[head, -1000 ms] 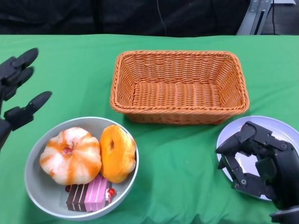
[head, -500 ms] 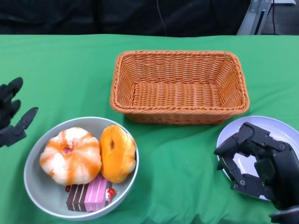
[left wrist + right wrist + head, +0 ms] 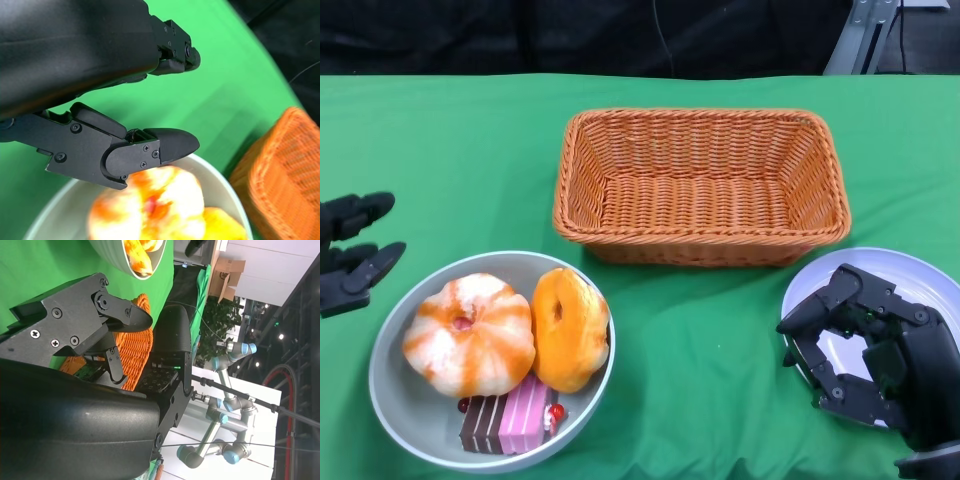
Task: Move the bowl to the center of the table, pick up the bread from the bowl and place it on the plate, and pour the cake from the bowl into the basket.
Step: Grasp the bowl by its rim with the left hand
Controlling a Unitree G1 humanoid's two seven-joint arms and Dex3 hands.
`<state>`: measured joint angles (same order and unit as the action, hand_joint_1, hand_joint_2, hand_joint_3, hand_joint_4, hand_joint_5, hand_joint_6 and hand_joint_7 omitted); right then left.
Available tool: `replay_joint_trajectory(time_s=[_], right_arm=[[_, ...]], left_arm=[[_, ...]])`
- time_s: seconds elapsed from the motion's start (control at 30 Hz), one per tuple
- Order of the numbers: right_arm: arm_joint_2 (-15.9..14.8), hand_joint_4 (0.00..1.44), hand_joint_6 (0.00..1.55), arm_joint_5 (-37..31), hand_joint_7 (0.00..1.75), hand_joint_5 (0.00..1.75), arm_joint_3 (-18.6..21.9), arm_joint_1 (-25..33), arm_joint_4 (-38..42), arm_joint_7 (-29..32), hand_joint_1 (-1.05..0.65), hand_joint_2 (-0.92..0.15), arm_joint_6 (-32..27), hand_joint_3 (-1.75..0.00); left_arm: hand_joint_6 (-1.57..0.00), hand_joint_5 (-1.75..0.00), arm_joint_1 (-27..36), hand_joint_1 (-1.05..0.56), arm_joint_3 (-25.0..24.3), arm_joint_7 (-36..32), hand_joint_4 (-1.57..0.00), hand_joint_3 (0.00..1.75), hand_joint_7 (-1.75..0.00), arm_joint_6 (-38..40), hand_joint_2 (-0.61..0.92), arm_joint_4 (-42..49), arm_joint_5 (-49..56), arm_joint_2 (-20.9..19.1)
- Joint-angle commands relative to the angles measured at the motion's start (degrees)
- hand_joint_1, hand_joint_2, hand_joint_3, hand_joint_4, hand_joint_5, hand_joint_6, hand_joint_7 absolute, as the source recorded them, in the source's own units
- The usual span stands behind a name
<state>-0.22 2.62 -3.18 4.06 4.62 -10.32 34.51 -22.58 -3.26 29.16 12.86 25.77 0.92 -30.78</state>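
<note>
One green cloth [image 3: 720, 340] covers the whole table.

Left matte black many-fingered hand [image 3: 350, 255]: showing blunt rounded fingertips [image 3: 172, 144], flat angular segments carrying small cross-head screws, smooth rounded shell sitting behind them. Right matte black many-fingered hand [image 3: 870, 355]: showing boxy linked plates wearing round pivot bolts and silver screws [image 3: 55, 342], glossy curved black shell catching faint light.
</note>
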Motion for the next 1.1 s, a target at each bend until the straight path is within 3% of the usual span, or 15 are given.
replay_joint_trajectory(time_s=[0.03,0.33,1.1], right_arm=[[-0.55,0.78,0.74,0.24,1.19,1.51,0.49,-0.04,-0.26,0.22,-0.15,-0.66,0.30,-0.78],[-0.42,0.78,0.74,0.21,1.20,1.51,0.44,0.21,-0.10,0.28,-0.15,-0.66,0.74,-0.77],[-0.18,0.77,0.73,0.07,1.21,1.52,0.33,0.22,-0.06,0.72,-0.14,-0.65,1.18,-0.81]], left_arm=[[-0.17,-0.04,0.27,-0.60,2.18,3.11,-0.17,0.69,-0.02,3.14,0.92,-2.58,1.52,-3.14],[-0.21,-0.05,-0.24,-0.60,6.06,4.81,-0.23,0.66,-0.03,4.28,0.92,-2.85,4.57,-4.97],[-0.27,-0.05,-2.13,-0.59,12.43,14.00,-0.33,0.63,-0.02,4.40,0.92,-2.86,5.68,-4.34]])
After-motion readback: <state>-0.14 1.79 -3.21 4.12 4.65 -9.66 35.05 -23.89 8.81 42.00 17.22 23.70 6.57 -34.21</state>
